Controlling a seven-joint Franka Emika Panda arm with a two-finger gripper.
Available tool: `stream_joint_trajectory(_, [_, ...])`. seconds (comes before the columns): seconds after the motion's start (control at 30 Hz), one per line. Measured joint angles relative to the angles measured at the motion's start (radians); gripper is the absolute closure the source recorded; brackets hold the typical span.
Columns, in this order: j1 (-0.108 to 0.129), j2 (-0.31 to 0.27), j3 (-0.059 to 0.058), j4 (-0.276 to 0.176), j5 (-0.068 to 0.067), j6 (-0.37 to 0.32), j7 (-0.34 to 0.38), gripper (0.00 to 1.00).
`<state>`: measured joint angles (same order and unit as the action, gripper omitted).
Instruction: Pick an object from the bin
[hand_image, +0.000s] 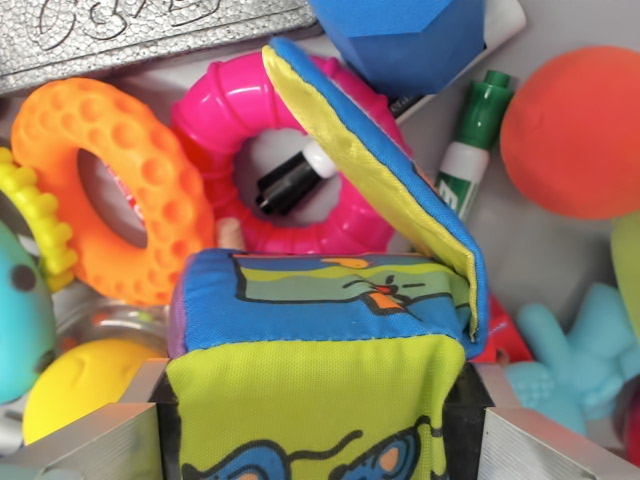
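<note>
- Pincer (318, 425) at the bottom edge of the wrist view, its two metal fingers (85, 445) pinching a soft fabric cube (315, 340) between them.
- Cube in blue, lime-green and yellow cloth, printed with a cartoon face on top and another on the near side; filling the lower middle of the frame, above the clutter of the bin.
- One flap (375, 170) of the cube standing open, tilted up toward the wrist view's left, yellow inside and blue outside.
- Behind the cube, a ribbed pink ring (225, 105), with a black-and-white marker tip (292, 180) lying in its hole.
- On the wrist view's left, a knobbly orange ring (125, 160) touching the pink one; below it, a yellow ball (85, 380) and part of a teal toy (22, 320).
- On the wrist view's right, a green-capped marker (472, 135), an orange-red ball (575, 130) and a pale blue rubbery figure (580, 365).
- At the top, a blue foam block (405, 40) and a silvery embossed piece (140, 30).
- Grey bin floor (545, 255) showing between the things.
</note>
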<state>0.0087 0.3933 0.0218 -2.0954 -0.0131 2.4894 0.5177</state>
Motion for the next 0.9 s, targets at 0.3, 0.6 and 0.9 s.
stream_joint_trajectory(0.3, [0.0, -0.061, 0.001, 0.002, 0.001, -0.063, 0.0, 1.0])
stream_joint_trajectory(0.6, [0.0, -0.123, 0.001, 0.016, 0.002, -0.139, -0.001, 1.0])
stream_joint_trajectory(0.9, [0.0, -0.18, 0.001, 0.042, 0.004, -0.22, -0.002, 1.0])
